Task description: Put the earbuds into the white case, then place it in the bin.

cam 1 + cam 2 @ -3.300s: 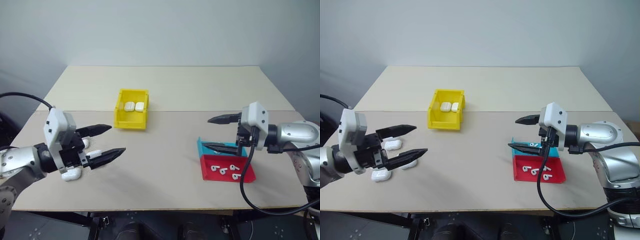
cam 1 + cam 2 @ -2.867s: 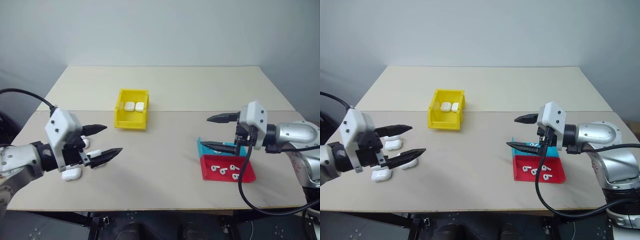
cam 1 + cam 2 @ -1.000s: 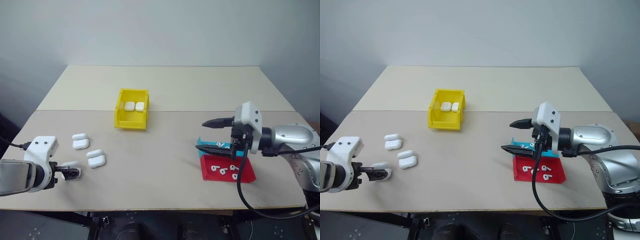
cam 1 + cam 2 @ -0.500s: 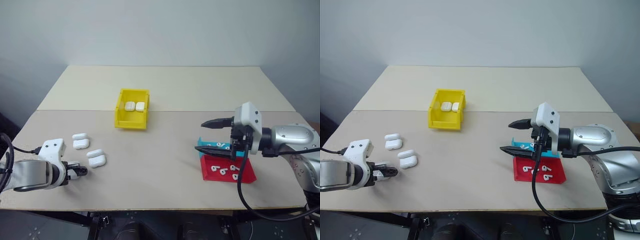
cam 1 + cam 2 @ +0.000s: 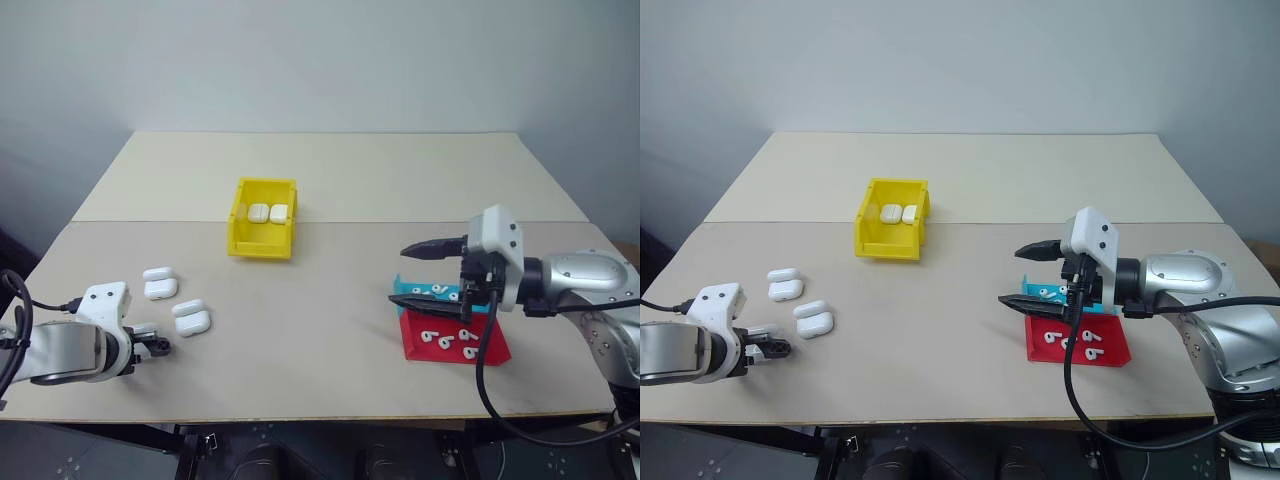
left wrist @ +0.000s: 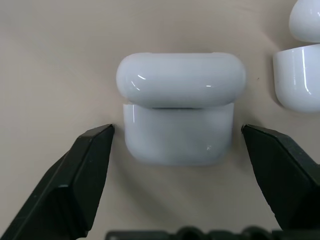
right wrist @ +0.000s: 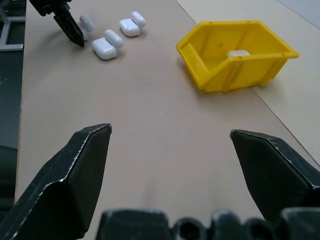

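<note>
Head views: a pale beige tabletop [image 5: 330, 260] made of two boards stands against a plain grey-white wall. The yellow bin [image 5: 263, 231] sits near the middle with two white cases already inside. At the near left edge, the left hand [image 5: 152, 345] is lowered to the tabletop around one white case [image 5: 143, 330]. Two more cases [image 5: 192, 317] [image 5: 160, 283] lie just beyond it, apparently laid out as a supply row within that arm's reach. On the right, the right hand [image 5: 425, 272] hovers with fingers spread wide above a teal tray [image 5: 405, 290] and a red tray [image 5: 412, 344]. The red tray holds loose earbuds [image 5: 440, 339], so this hand seems posted to fetch them.

Left wrist view: the white case [image 6: 180, 107] lies on the tabletop with its lid open, squarely between two black fingers [image 6: 82, 175]. A narrow gap shows on each side, so the left hand brackets the case without yet pinching it. A neighbouring case [image 6: 297, 80] lies close by.

Right wrist view: the right hand's fingers [image 7: 75, 175] are spread and empty, aimed across bare tabletop toward the bin [image 7: 235, 52] and the distant left hand [image 7: 67, 25].
</note>
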